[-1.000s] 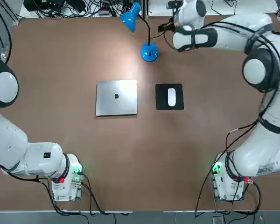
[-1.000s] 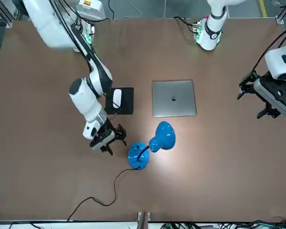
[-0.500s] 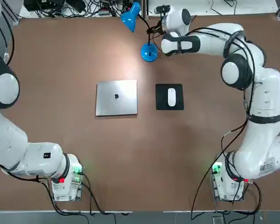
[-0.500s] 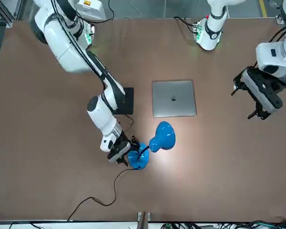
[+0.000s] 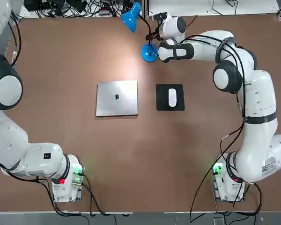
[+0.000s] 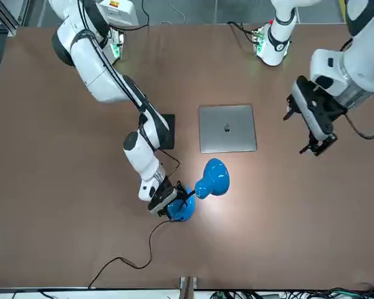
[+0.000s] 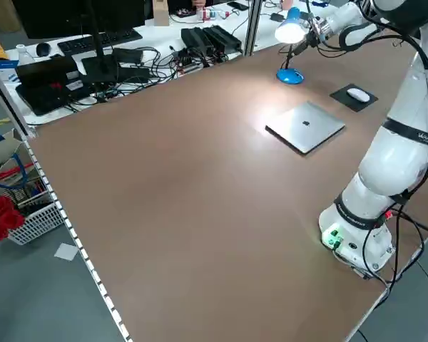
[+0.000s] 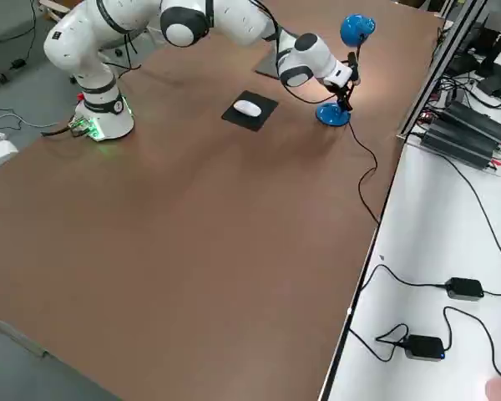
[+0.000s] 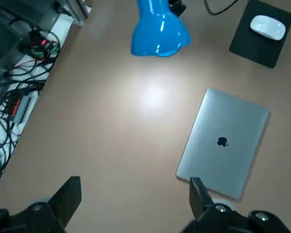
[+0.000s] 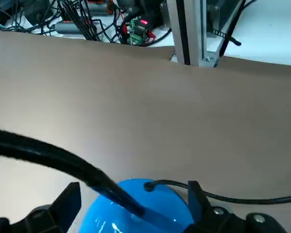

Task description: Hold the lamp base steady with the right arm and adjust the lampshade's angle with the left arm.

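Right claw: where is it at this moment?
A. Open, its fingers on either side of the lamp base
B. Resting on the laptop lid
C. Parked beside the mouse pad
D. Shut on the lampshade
A. In the right wrist view the right claw stands open with the lamp base between its fingers, clear of the lampshade.

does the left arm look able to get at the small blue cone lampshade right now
Probably yes. The left pincer hangs open above bare table, apart from the blue cone lampshade; the right pincer sits low at the round blue lamp base, leaving the shade's side free.
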You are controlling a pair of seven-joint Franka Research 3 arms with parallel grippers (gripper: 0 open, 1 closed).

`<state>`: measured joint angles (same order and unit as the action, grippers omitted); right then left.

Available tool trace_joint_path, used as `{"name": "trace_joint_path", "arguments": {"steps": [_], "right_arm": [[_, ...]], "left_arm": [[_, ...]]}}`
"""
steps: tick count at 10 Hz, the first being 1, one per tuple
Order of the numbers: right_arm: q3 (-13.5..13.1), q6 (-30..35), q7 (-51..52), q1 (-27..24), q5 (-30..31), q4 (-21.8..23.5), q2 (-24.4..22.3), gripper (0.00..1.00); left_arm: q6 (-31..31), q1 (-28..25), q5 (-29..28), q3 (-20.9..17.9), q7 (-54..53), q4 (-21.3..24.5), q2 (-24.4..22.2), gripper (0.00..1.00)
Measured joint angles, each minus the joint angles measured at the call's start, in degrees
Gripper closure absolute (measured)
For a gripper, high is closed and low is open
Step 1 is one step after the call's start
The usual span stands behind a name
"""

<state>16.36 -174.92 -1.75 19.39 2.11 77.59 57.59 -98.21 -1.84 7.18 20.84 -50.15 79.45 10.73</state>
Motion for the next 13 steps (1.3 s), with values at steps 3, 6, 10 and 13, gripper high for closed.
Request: {"name": "trace_joint_path", "arguments": {"steps": [3, 6, 10, 13], "right_arm": [[-0.6, -0.7, 0.1, 0.7, 2.5, -0.2, 1.0, 0.09], [-0.9, -2.1, 0.1, 2.2, 3.8, -0.4, 1.2, 0.15], [-2.4, -2.6, 0.1, 2.5, 4.2, -0.6, 2.7, 0.33], [-2.5, -2.7, 0.1, 2.7, 4.3, -0.9, 3.3, 0.41]], "left_arm": [[-5.9, 0.4, 0.0, 5.5, 9.0, -0.5, 3.8, 0.02], [-7.3, 0.6, 0.0, 6.8, 12.3, -5.4, 9.6, 0.01], [-10.9, 4.2, -0.1, 7.2, 17.7, -7.1, 13.7, 0.01], [-16.7, 6.9, -3.6, 7.2, 23.1, -7.5, 17.2, 0.0]]}}
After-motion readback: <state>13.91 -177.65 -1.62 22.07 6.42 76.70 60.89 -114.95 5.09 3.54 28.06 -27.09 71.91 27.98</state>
